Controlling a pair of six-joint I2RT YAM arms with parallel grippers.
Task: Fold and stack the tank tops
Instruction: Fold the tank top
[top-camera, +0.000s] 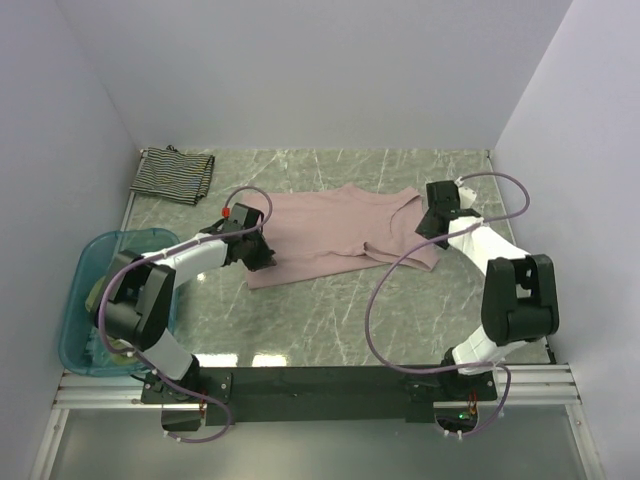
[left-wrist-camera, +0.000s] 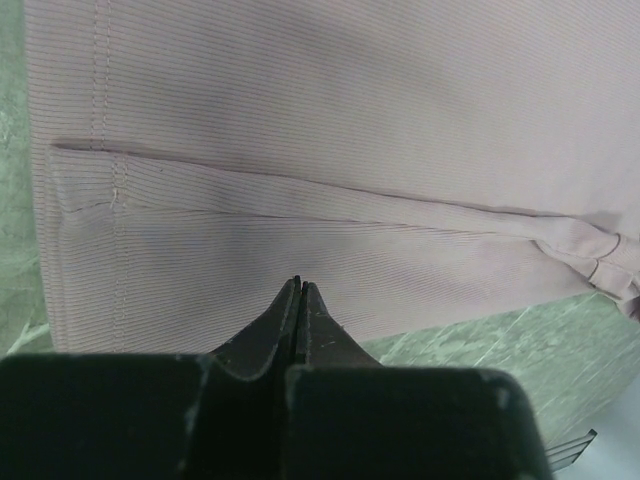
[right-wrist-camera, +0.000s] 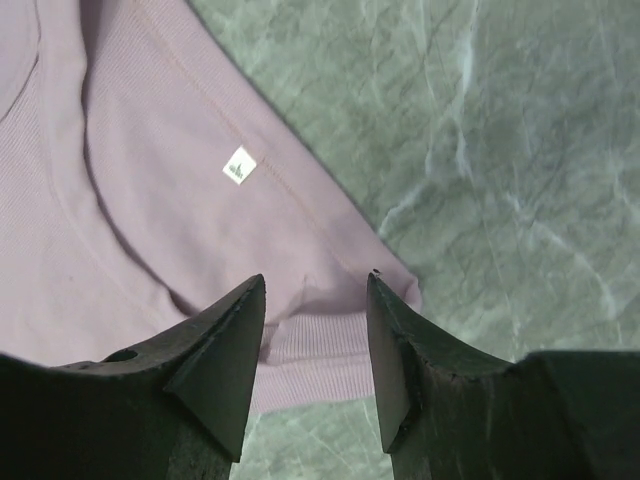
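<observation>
The mauve-pink tank top (top-camera: 330, 230) lies spread flat mid-table, with a folded strip along its near side. My left gripper (top-camera: 268, 258) is at the top's near-left corner. In the left wrist view it (left-wrist-camera: 299, 285) is shut, tips just over the cloth (left-wrist-camera: 350, 120); no cloth shows between the jaws. My right gripper (top-camera: 430, 230) is open above the top's right end. In the right wrist view it (right-wrist-camera: 318, 280) straddles the ribbed corner of the cloth (right-wrist-camera: 130, 200). The striped tank top (top-camera: 173, 175) lies folded at the back left. Olive-green cloth (top-camera: 95, 292) shows in the tub.
A translucent blue tub (top-camera: 85, 345) stands at the left edge, partly under my left arm. White walls close in the table on the left, back and right. A small white label (right-wrist-camera: 238, 166) is on the pink top.
</observation>
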